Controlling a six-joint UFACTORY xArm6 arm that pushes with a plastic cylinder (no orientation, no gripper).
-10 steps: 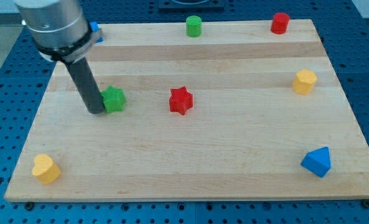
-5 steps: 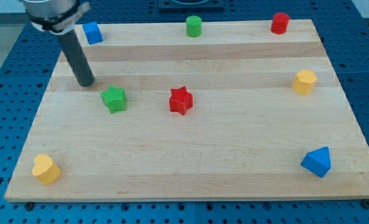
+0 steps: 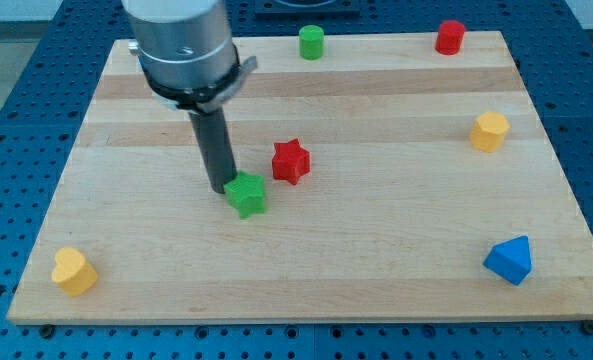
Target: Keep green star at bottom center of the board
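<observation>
The green star lies on the wooden board, left of the board's middle and a little below the red star. My tip stands right against the green star's upper left side. The rod rises from there to the arm's grey body near the view's top.
A green cylinder and a red cylinder stand at the board's top edge. A yellow hexagonal block sits at the right edge, a blue block at the bottom right, a yellow block at the bottom left.
My tip has swung from the upper left round to the green star. The star has slid right and down, closer to the red star. The arm now hides the blue block at top left.
</observation>
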